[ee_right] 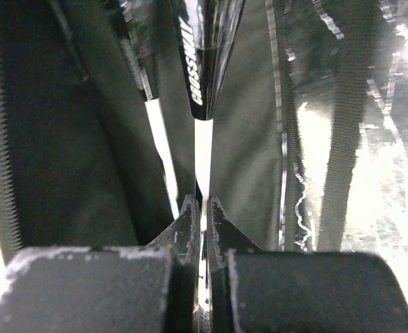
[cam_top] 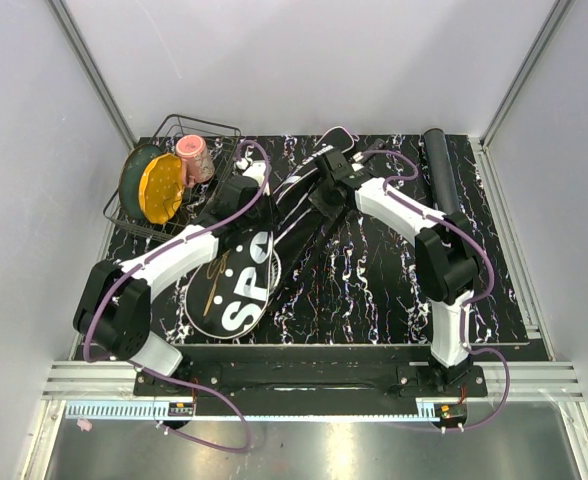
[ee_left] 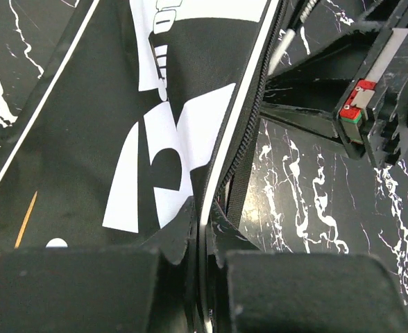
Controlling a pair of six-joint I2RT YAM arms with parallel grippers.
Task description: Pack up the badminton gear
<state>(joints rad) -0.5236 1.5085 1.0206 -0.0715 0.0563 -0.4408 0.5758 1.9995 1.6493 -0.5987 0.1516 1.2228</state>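
The big black bag [cam_top: 239, 290], lettered "SPO" in white, lies slanting from front left to back centre. My left gripper [cam_top: 239, 192] is shut on the bag's white-piped zipper edge [ee_left: 242, 132]; its fingertips [ee_left: 204, 211] pinch that piping. My right gripper [cam_top: 321, 192] is inside the opened bag [ee_right: 72, 139], shut [ee_right: 202, 202] on a thin pale shaft running from the racket's black part lettered "CROSSWAY" [ee_right: 193, 69]. The racket's head is hidden. The long black tube [cam_top: 440, 165] lies at the back right. No shuttlecocks are in view.
A wire basket [cam_top: 214, 128] at the back left holds a yellow plate [cam_top: 162, 190], a green plate [cam_top: 134, 172] and a pink cup [cam_top: 194, 158]. It sits close beside my left wrist. The black marbled mat [cam_top: 374, 290] ends at white walls. The right arm's housing [ee_left: 360, 104] shows in the left wrist view.
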